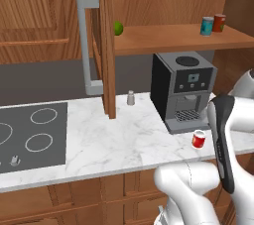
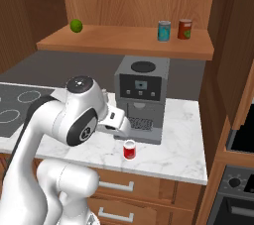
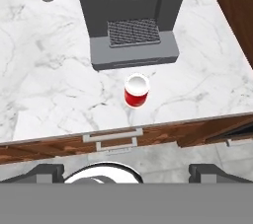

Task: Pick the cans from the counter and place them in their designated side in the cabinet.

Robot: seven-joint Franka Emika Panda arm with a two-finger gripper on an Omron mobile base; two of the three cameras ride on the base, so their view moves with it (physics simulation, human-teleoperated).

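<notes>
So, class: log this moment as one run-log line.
hand: open, holds nothing | red can: on counter, before coffee machine | teal can: on cabinet shelf

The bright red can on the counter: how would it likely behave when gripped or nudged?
The red can is a small upright cylinder, so it probably stays stiff in a grasp. Its smooth round sides may be slippery. Taller than wide on the smooth marble counter, it could tip if nudged high, then roll.

kitchen: marble counter (image 1: 124,140), hob (image 1: 32,135), coffee machine (image 1: 182,90)
</notes>
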